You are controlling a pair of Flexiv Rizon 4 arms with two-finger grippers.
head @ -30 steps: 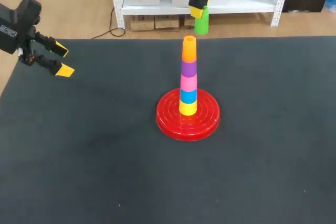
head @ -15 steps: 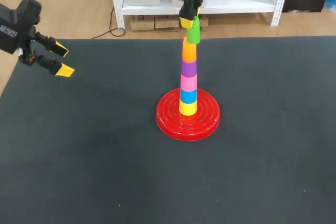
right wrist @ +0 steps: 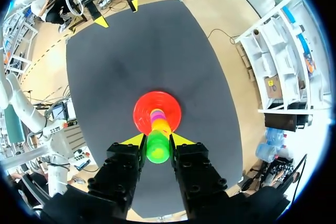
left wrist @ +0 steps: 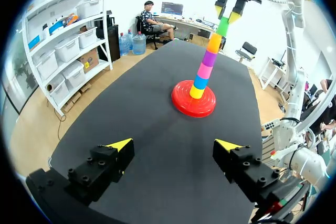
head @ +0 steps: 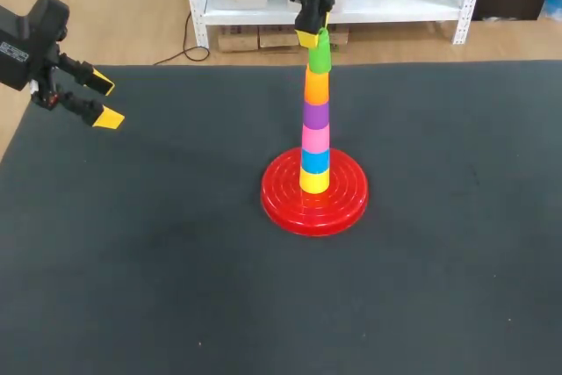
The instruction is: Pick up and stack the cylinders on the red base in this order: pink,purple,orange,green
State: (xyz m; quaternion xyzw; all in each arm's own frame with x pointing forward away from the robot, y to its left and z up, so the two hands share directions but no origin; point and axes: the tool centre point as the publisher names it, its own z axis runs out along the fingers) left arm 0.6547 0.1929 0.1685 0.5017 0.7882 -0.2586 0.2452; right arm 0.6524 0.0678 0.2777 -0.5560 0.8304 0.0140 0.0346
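Observation:
On the red base (head: 313, 202) (left wrist: 193, 106) (right wrist: 143, 111) a post carries a yellow, blue, pink (head: 315, 139), purple (head: 316, 114) and orange cylinder (head: 316, 85). My right gripper (head: 312, 31) (right wrist: 157, 141) hangs straight above the stack, shut on the green cylinder (head: 320, 55) (left wrist: 223, 27) (right wrist: 157, 148), which sits at the top of the orange one. My left gripper (head: 101, 101) (left wrist: 173, 148) hovers open and holding nothing over the table's far left corner.
The dark table mat (head: 176, 261) stretches around the base. A white shelf with bins stands just beyond the far edge, behind my right gripper.
My right gripper has carried the green cylinder left and down from behind the stack onto the top of the orange cylinder. The left arm has kept still.

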